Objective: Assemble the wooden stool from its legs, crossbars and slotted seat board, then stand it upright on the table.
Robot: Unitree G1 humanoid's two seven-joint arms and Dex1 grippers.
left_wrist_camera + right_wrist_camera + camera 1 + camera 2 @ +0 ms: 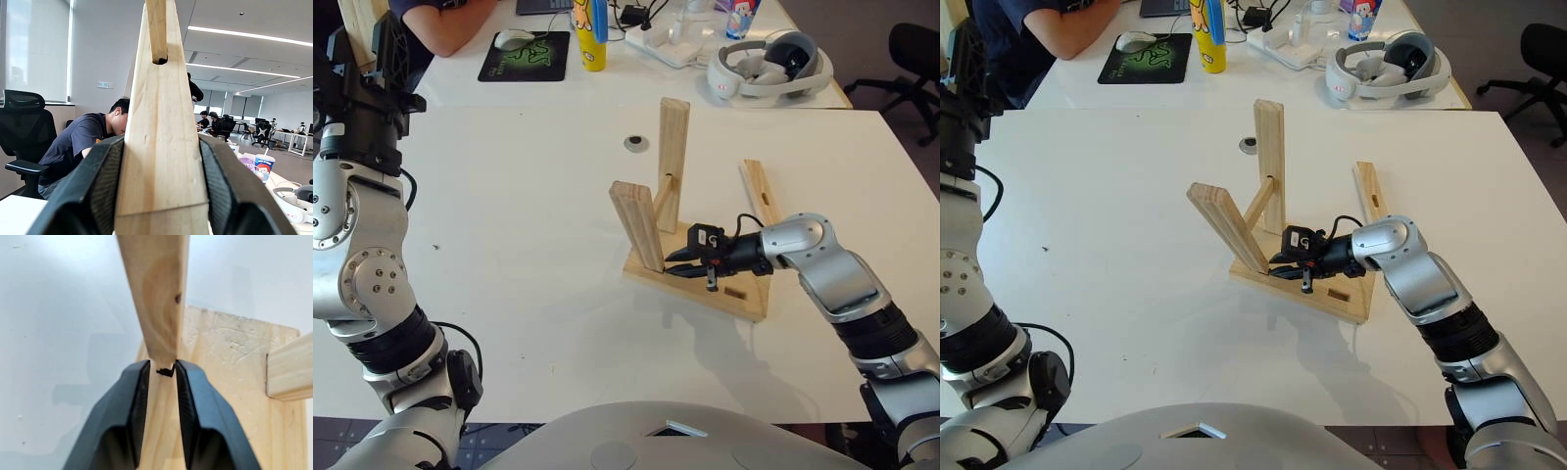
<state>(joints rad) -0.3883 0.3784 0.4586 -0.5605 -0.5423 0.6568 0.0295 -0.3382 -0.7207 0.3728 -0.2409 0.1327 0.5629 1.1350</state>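
Note:
The slotted seat board (744, 297) lies flat on the white table. Two legs rise from it: a near one (636, 223) leaning left and a far one (673, 147) upright, joined by a short crossbar (660, 208). My right gripper (673, 265) lies low over the board, part open at the foot of the near leg (156, 293). A loose leg (759, 191) lies on the table behind the board. My left gripper (161, 142) is held high at the far left, shut on another leg (161, 98) with a crossbar (157, 29) plugged into its hole.
A round cable port (635, 143) sits in the table behind the stool parts. Along the back edge are a mouse pad (524, 56), a yellow bottle (591, 34) and a white headset (769, 64). A person's arm rests at the back left.

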